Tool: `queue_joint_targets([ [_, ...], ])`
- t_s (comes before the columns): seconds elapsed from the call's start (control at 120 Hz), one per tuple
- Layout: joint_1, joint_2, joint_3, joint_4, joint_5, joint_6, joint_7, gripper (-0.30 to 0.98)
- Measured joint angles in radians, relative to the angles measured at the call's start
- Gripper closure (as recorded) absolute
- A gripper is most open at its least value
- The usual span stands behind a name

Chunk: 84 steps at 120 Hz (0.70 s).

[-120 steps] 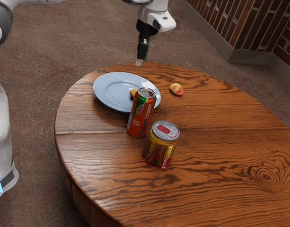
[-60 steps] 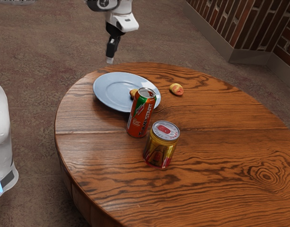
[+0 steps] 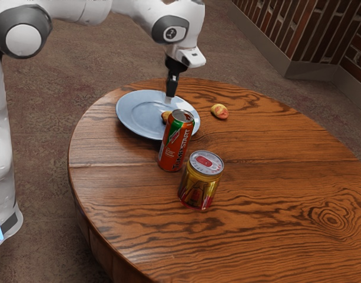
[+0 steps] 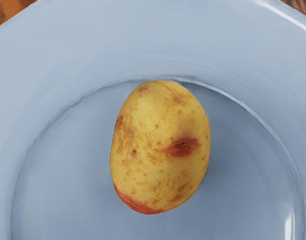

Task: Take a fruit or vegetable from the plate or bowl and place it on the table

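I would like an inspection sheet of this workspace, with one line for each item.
Surface: round brown wooden table, glossy, dark grain.
Job's things: oval yellow potato with red patches, on the round light-blue plate.
Clutter: tall orange-and-green metal can and short gold-and-red metal can, both upright; small yellow-and-red oval item on the table, beside the plate.
Grippers: one black hand, above the plate.
Cables: nothing seen.
Surroundings: brownish speckled floor, red-brown brick wall.
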Motion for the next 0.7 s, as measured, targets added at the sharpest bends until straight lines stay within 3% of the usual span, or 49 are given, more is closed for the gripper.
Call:
queue_joint_targets([
  [0.217, -0.001, 0.108, -0.001, 0.061, -0.035, 0.014, -0.047, 0.0],
  [0.7, 0.005, 0.178, -0.025, 0.059, -0.043, 0.026, -0.105, 0.0],
])
